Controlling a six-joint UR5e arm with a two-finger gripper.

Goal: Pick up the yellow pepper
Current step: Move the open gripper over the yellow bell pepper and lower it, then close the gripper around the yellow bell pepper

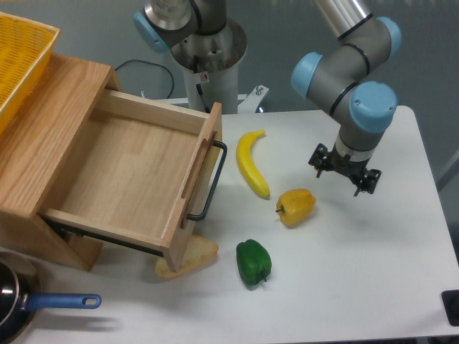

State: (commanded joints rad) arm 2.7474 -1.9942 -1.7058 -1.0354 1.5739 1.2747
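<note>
Yellow pepper (pixel 296 206) on side, stem pointing left.

The drawer (pixel 129 175) beside the banana (pixel 252 162) is pale wood — smooth, with grain lines, and its handle (pixel 212 183) is dark metal. The banana looks smooth and dull. Just below it, the yellow pepper (pixel 297 206) has shiny skin — so does the green pepper (pixel 254 263). The table (pixel 373 287) is white and matt.
</note>
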